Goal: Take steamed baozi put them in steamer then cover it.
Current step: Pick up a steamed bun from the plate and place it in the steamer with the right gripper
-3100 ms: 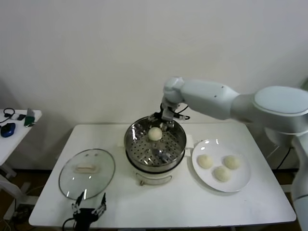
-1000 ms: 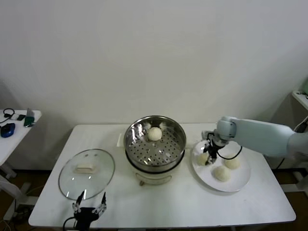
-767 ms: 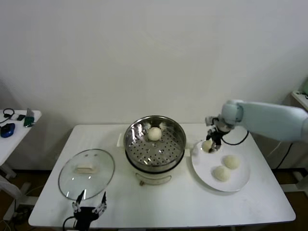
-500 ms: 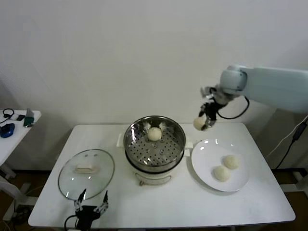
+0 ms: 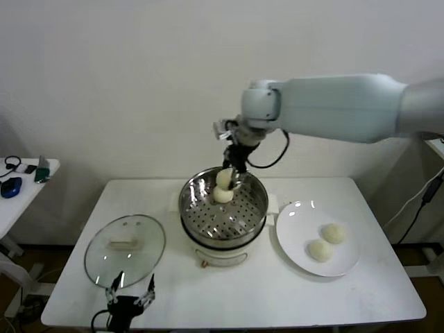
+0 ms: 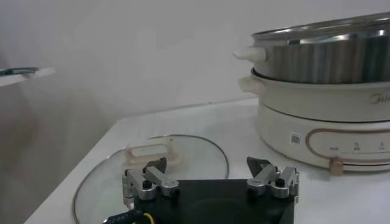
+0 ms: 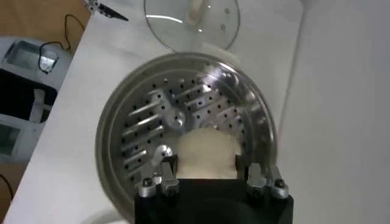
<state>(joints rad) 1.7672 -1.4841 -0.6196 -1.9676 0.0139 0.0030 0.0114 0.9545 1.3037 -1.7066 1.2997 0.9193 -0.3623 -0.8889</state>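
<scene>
My right gripper [image 5: 232, 171] is shut on a steamed baozi [image 5: 224, 178] and holds it just above the back of the shiny steamer [image 5: 201, 218]. A second baozi [image 5: 221, 195] lies in the steamer right under it. In the right wrist view the held baozi [image 7: 207, 151] sits between the fingers of the right gripper [image 7: 210, 167], over the perforated steamer bottom [image 7: 152, 125]. Two more baozi [image 5: 334, 233] [image 5: 319, 250] lie on the white plate [image 5: 291, 243]. The glass cover [image 5: 125, 250] lies flat on the table, left of the steamer. My left gripper [image 5: 128, 302] is parked open at the table's front edge, near the cover [image 6: 183, 152].
The steamer stands on a white cooker base [image 6: 323, 122] at the table's middle. A small side table [image 5: 21, 177] with a mouse and small items stands at far left. The wall is close behind the table.
My right gripper took a baozi off the plate, lifted it and carried it left to above the steamer. The plate now holds two baozi. The left arm has not moved.
</scene>
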